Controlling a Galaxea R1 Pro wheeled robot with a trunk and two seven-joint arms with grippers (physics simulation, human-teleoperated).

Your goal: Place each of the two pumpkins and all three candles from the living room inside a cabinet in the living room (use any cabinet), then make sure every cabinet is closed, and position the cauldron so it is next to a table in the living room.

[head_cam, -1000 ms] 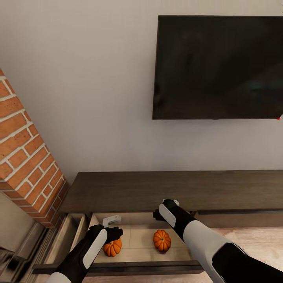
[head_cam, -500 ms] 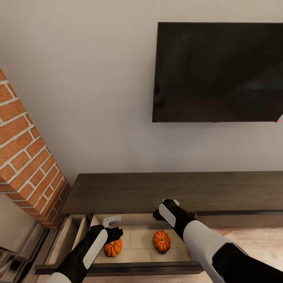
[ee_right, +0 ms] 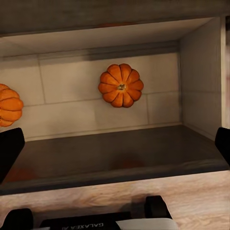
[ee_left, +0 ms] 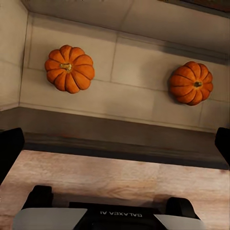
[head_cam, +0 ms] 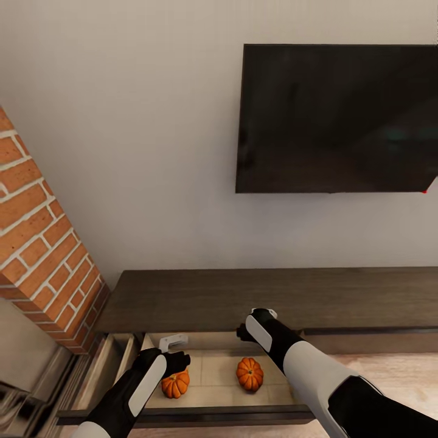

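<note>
Head view: at the frame's bottom centre, the cabinet (head_cam: 243, 298) has an open drawer holding two pumpkins, the left pumpkin (head_cam: 175, 384) and the right pumpkin (head_cam: 250, 373).

Left wrist view: the left gripper (ee_left: 115, 143) is spread wide and empty above both pumpkins.

Right wrist view: the right gripper (ee_right: 115, 146) is wide open and empty, with the right pumpkin (ee_right: 121, 85) at upper centre.

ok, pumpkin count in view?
2. Both sit apart in the open cabinet compartment: left pumpkin partly behind the left gripper, right pumpkin beside the right arm. No candles visible.
</note>
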